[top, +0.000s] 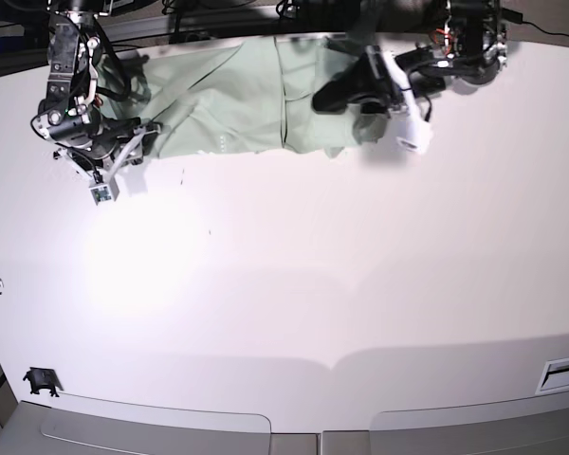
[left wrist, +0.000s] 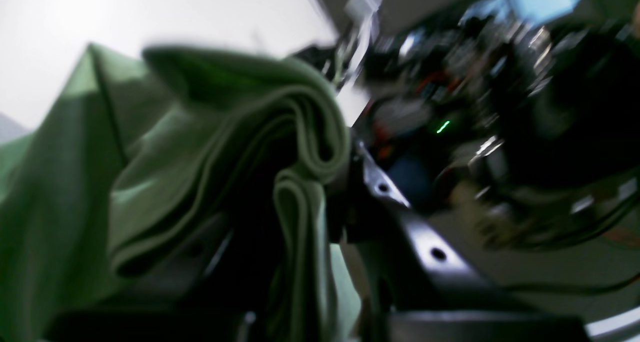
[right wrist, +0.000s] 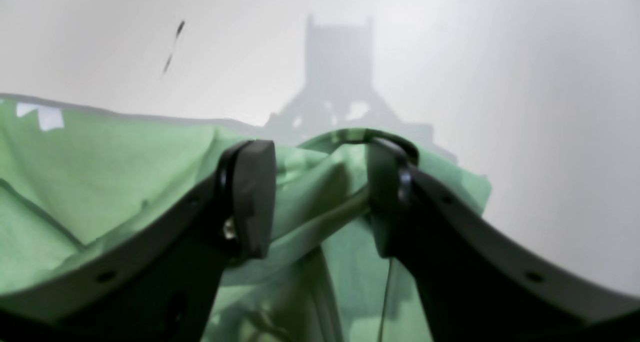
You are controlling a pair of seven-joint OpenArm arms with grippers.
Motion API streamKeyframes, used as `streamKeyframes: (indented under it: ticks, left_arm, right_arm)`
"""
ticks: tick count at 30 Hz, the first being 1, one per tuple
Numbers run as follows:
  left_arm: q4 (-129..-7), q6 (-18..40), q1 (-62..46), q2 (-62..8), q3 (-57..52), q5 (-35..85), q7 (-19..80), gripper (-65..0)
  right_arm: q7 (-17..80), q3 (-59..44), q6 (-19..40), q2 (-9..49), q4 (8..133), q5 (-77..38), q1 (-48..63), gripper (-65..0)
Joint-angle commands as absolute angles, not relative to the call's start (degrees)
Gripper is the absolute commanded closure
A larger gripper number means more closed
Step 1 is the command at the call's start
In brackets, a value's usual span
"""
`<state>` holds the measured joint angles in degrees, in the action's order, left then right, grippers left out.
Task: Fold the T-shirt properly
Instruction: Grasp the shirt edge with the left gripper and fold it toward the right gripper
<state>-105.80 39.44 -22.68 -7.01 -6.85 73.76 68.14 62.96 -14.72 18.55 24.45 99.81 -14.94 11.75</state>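
Your mint T-shirt [top: 237, 104] lies rumpled at 12 o'clock on the white surface [top: 294, 284]; left claw [left wrist: 320, 182] clenches bunched cloth, right claw [right wrist: 320, 197] spread.

T-shirt [right wrist: 100, 172]: soft matt mint cloth, bunched folds | surface [top: 294, 284]: smooth white, faint sheen | right hand [right wrist: 320, 197]: matt black plastic fingers

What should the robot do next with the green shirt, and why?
Probably close the right gripper on the cloth between its fingers. The left gripper already pinches a bunched fold of the pale mint-green soft cloth T-shirt, but the right one is open, with a raised edge of the shirt between its black pads. With both ends held, the shirt, lying along the white table's far edge, could be lifted evenly.
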Motion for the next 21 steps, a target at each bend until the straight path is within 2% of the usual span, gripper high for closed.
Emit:
streamKeyframes:
  ticks: [1,9,18,19,21]
  left_arm:
    - [-106.85,40.0,-22.09,-7.01,-5.74,74.26,66.39,0.0]
    - [-106.8,40.0,-21.61,-6.98,-0.64,63.94,61.12,0.0]
    - [-106.8,40.0,-21.61,-6.98,-0.64,61.49,58.24,0.0]
    - [-106.8,40.0,-21.61,-6.98,-0.64,61.52,58.22,-1.3]
    - [-106.8,40.0,-21.61,-6.79,-0.64,61.52,58.17,-9.4]
  right_arm:
    - [61.93,-15.03,18.35,25.23,100.62,-14.98,11.14,-28.0]
    - [61.89,-15.03,18.35,25.23,100.62,-15.18,11.11,-28.0]
    - [61.91,-15.03,18.35,25.23,100.62,-15.22,11.14,-28.0]
    - [61.89,-15.03,18.35,25.23,100.62,-15.22,11.14,-28.0]
    - [61.89,-15.03,18.35,25.23,100.62,-15.4,11.14,-28.0]
